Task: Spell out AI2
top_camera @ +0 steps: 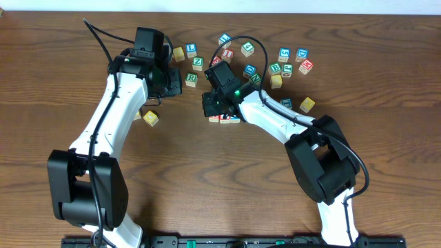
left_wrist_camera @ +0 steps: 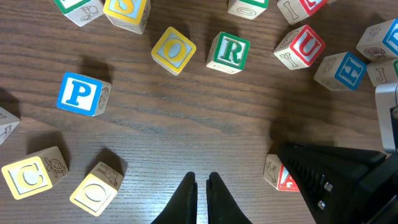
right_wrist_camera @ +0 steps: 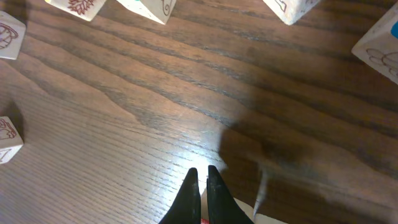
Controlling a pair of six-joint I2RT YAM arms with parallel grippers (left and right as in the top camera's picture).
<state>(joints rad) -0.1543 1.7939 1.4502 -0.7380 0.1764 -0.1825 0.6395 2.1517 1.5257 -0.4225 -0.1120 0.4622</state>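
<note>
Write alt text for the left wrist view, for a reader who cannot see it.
The left gripper, shut and empty, hangs over a wooden table among letter cubes: blue P, yellow O, green R, red U. At lower right, a red A cube is partly hidden by a black robot part.

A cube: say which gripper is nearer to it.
Right. The right gripper is close beside the A cube; the left gripper is clearly farther off.
</note>
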